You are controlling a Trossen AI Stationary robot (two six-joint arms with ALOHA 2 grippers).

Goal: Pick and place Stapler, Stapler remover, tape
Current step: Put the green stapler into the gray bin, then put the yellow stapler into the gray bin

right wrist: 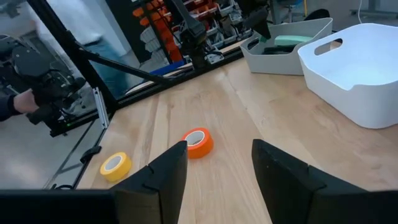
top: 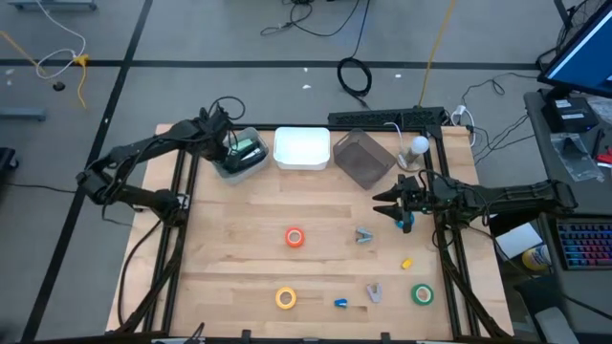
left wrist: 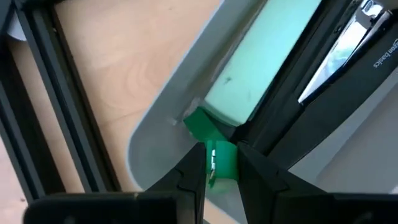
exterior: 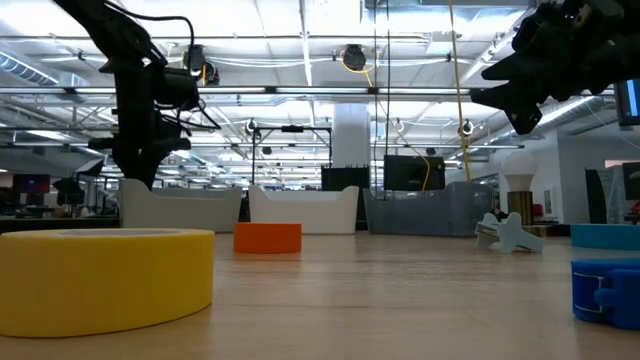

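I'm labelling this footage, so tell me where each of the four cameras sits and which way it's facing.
High: overhead, straight down on the table; both arms show.
Low: table height, level across; yellow tape nearest, arms hanging from above.
Left wrist: above the grey bin, past the left gripper shut on a green piece.
Right wrist: looks across the table past the open right gripper toward the orange tape.
Shared: orange tape shows in high, low and right wrist views.

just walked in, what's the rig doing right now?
The left gripper is down in the grey bin at the table's back left, fingers closed on a small green piece beside the mint-and-black stapler. The right gripper hovers open above the table's right side. The orange, yellow and green tape rolls lie on the wood.
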